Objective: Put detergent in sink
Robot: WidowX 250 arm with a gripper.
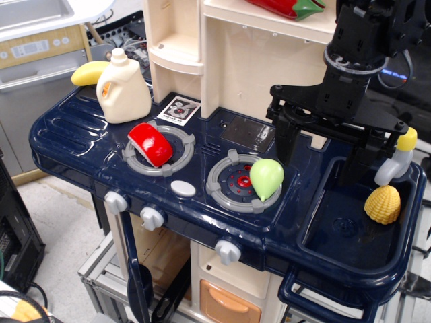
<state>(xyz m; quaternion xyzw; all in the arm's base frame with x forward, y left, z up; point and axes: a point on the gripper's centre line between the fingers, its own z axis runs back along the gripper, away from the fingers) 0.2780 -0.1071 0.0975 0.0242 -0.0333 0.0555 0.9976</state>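
Claw (322, 153) hangs wide and empty at three o'clock, just above the sink's (316, 222) far-left rim. Detergent (123, 87) stands upright at ten o'clock on the desk (67, 131), well apart, beside the banana (87, 73); pickup not yet begun.

- Detergent (124, 86): open from above and the near side; banana (89, 73) touches its far-left flank.
- Burners between: red item (151, 143) and green pear (266, 177) obstruct low passage.
- Sink (343, 235): near-left floor free; yellow shell (382, 204) and tap (397, 160) crowd its far right.
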